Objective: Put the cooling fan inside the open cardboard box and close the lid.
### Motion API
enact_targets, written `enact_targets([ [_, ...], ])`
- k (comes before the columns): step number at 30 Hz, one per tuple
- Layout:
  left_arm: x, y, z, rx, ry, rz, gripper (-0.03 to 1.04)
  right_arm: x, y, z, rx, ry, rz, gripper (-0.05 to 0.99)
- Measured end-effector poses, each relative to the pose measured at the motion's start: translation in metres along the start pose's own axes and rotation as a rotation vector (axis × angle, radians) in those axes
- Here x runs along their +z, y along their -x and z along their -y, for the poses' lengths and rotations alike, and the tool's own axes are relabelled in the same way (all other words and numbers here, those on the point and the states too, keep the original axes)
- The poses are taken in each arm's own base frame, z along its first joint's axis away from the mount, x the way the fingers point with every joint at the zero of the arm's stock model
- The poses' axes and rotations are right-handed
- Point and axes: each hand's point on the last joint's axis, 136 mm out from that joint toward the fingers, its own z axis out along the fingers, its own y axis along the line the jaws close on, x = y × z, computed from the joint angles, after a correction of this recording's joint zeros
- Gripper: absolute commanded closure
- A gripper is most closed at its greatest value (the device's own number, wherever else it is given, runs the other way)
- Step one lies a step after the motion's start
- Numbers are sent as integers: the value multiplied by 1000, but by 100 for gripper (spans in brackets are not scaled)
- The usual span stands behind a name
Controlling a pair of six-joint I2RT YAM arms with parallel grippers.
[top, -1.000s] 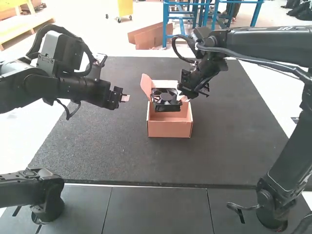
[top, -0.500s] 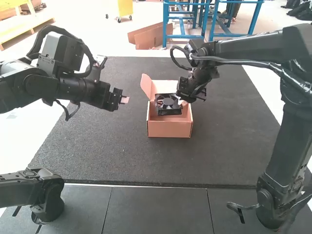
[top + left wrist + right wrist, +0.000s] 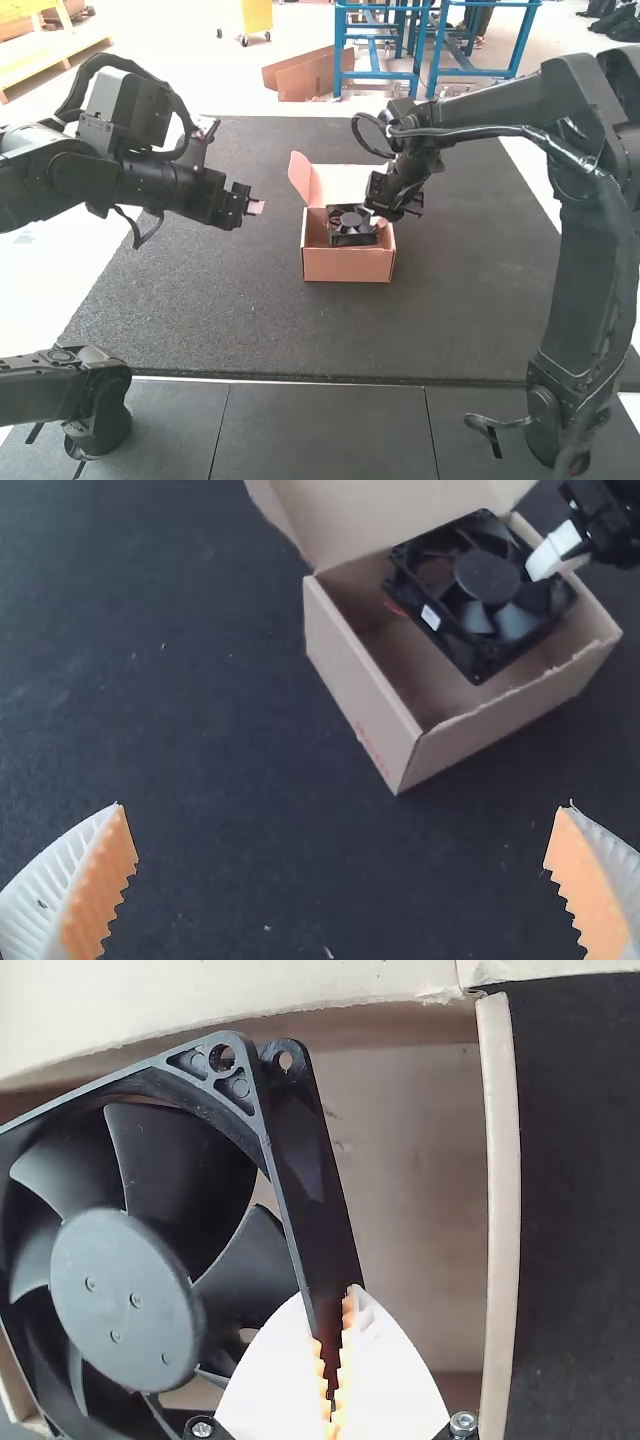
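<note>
Black matting (image 3: 200,300) spreads under everything, and at its middle we have the cardboard box (image 3: 348,262), open at the top, with its lid (image 3: 305,180) standing up along the far side and flaring at the left corner. And there's the cooling fan (image 3: 352,223), black, sitting in the mouth of the box, blades facing up, tilted rather than flat, with part of its frame level with the rim. We see the right gripper (image 3: 382,208) right at the box's far right corner, its white ribbed fingers (image 3: 280,1385) clamped together on the thin edge of the fan's frame, orange pads biting both faces. Over on the other side, the left gripper (image 3: 252,203) hangs above the mat, well apart from the box and pointing toward it. From its wrist we look down on the box and fan between its fingers (image 3: 85,890), which are spread wide apart, with nothing between them
</note>
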Motion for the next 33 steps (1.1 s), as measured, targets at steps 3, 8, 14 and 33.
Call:
enact_targets([
  [3,0,0,0,0,0,2,4,4,-2,1,-1,-5,-11,95],
  [8,0,1,0,0,0,6,4,10,-9,-4,-28,14,-35,82],
  [14,0,4,0,0,-1,15,4,10,-15,-9,-46,47,-63,23],
  [33,27,51,3,-44,-3,29,4,-123,41,-59,-360,212,199,3],
])
